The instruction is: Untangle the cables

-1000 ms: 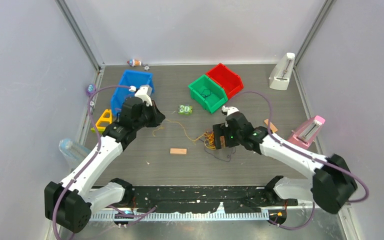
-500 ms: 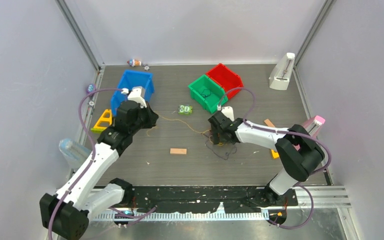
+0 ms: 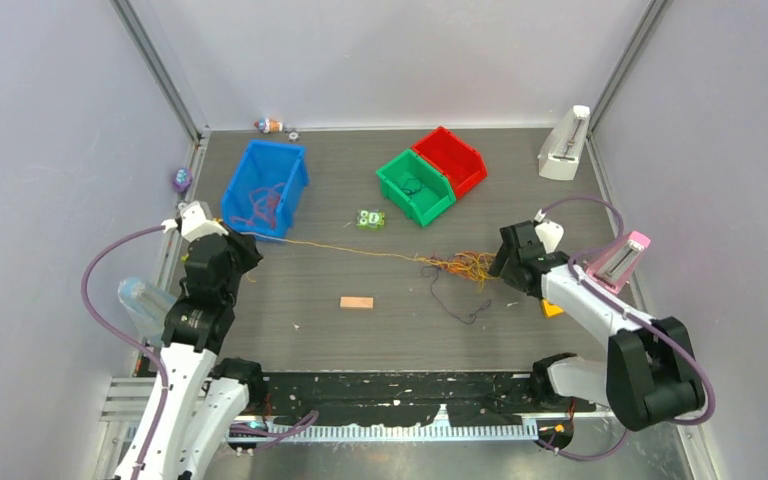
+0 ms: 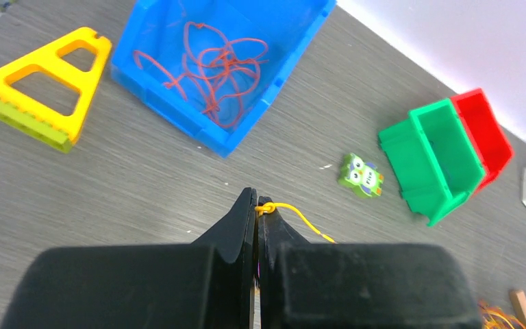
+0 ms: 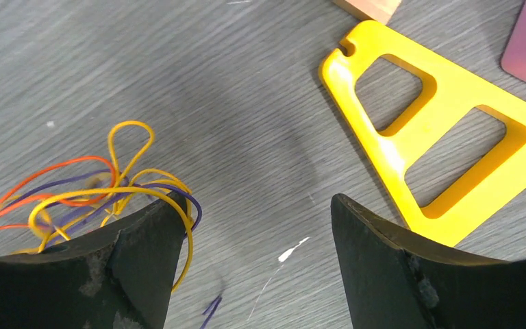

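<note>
A grey wood-grain table (image 3: pixel 390 330) fills the overhead view. The left arm (image 3: pixel 192 325) and right arm (image 3: pixel 585 300), both white and black, reach in from its near edge. At the back left stands a blue bin (image 4: pixel 171 110) holding loose red cables (image 4: pixel 212 68). Near the back centre, a green bin (image 3: pixel 415 187) and a red bin (image 3: pixel 450 158) sit touching side by side.

The left gripper (image 4: pixel 257 203), just in front of the blue bin, has its jaws clenched on the end of a yellow strand (image 3: pixel 340 245). That strand runs straight across the table to a tangle of cables (image 3: pixel 463 265), orange, yellow and purple, lying right of centre. The right gripper (image 5: pixel 258 205) sits at the tangle's right side, jaws spread apart and grasping nothing; loops of the tangle lie against one finger (image 5: pixel 144 247).

A dark purple strand (image 3: pixel 457 305) trails from the tangle toward the near edge. A flat yellow triangular frame (image 5: pixel 428 123) lies just beside the right gripper.
</note>
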Available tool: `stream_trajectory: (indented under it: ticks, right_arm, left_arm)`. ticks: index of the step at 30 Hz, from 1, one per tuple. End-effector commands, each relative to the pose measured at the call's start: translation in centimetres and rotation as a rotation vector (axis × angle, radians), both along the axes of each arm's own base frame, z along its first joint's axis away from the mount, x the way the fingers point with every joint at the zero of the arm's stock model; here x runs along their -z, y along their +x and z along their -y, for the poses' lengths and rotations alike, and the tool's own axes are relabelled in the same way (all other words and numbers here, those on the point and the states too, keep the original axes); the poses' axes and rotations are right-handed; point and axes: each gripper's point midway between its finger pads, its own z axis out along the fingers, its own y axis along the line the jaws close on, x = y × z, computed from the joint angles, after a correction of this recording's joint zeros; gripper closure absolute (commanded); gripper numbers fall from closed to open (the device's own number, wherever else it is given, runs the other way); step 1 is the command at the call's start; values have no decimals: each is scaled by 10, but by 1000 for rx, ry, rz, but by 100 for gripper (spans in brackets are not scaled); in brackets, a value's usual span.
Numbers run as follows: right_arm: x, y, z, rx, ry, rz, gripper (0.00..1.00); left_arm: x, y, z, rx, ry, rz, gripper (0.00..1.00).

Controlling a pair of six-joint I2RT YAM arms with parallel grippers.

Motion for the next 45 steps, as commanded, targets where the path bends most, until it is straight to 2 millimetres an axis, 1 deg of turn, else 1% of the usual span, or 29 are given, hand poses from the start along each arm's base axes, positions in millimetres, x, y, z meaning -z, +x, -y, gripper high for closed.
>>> stream_trajectory:
  ticks: [1,3,7,12,16,17,18,19,20,21,22,23,24,25,27,28,29,30,31,33,37,38,39,40,41,42,43,44,45]
  right_arm:
    - [-27,15,-7,-32,49,117,19]
    - [-37,18,-15,-102,68,136,17]
    - [-59,20,-27,-227,92,209,9]
    - [-88,21,-56,-457,158,316,5]
    - [-113,16,-96,-684,216,397,5]
    - [-121,15,-111,-758,216,422,5]
    - [-122,14,-119,-801,207,422,5]
    - [-130,12,-135,-862,214,444,5]
    - [-128,11,-145,-915,216,435,5]
    - [-135,9,-160,-970,229,462,5]
    - [-131,7,-171,-1026,242,452,5]
    - [-137,7,-184,-1076,255,482,5]
    - [-132,6,-193,-1115,259,475,5]
    - [-137,7,-204,-1146,260,502,5]
    - [-135,10,-220,-1197,243,512,5]
    - [-128,13,-226,-1221,224,500,5]
    - [-132,11,-237,-1254,222,508,5]
    - [-123,9,-248,-1301,205,488,5]
    - [-128,11,-255,-1316,195,512,5]
    - [-123,15,-272,-1352,169,521,5]
    - [-130,16,-305,-1411,216,585,5]
    - [-139,15,-316,-1429,248,622,5]
    - [-136,13,-323,-1442,273,619,6]
    - [-145,13,-332,-1455,291,657,6]
    - [-143,11,-338,-1470,311,654,7]
    - [-151,10,-347,-1483,325,687,8]
    - [-147,10,-352,-1491,334,679,11]
    - [-154,11,-360,-1499,339,706,13]
    - [-147,14,-365,-1496,338,688,19]
  left_arm:
    - [-25,9,20,116,-32,112,100]
    - [-31,9,40,227,-50,128,100]
    - [-46,6,55,307,-7,117,100]
    - [-56,1,77,420,-31,119,100]
    - [-64,0,96,517,-62,111,100]
    - [-74,-1,100,543,-66,124,100]
    - [-79,-1,104,567,-73,121,100]
    - [-89,-3,108,590,-79,133,100]
    - [-100,-4,111,607,-84,143,100]
    - [-108,-6,114,627,-89,151,100]
    - [-119,-7,116,644,-93,162,100]
    - [-128,-9,119,660,-96,171,100]
    - [-139,-11,120,672,-98,185,100]
    - [-147,-13,122,685,-101,196,100]
    - [-161,-16,124,703,-105,216,100]
    - [-166,-18,125,710,-109,225,100]
    - [-170,-19,126,716,-114,231,100]
    - [-174,-21,128,727,-120,237,100]
    - [-178,-22,130,739,-126,245,100]
    - [-186,-26,133,760,-138,256,100]
    - [-200,-30,135,778,-144,273,100]
    - [-203,-30,135,779,-143,276,100]
    - [-207,-32,134,780,-139,280,100]
    - [-210,-32,134,781,-134,282,100]
    - [-212,-33,134,781,-131,283,100]
    - [-215,-34,134,781,-128,287,100]
    - [-218,-35,134,783,-128,289,100]
    - [-220,-35,134,784,-128,290,100]
    - [-223,-36,134,786,-128,295,100]
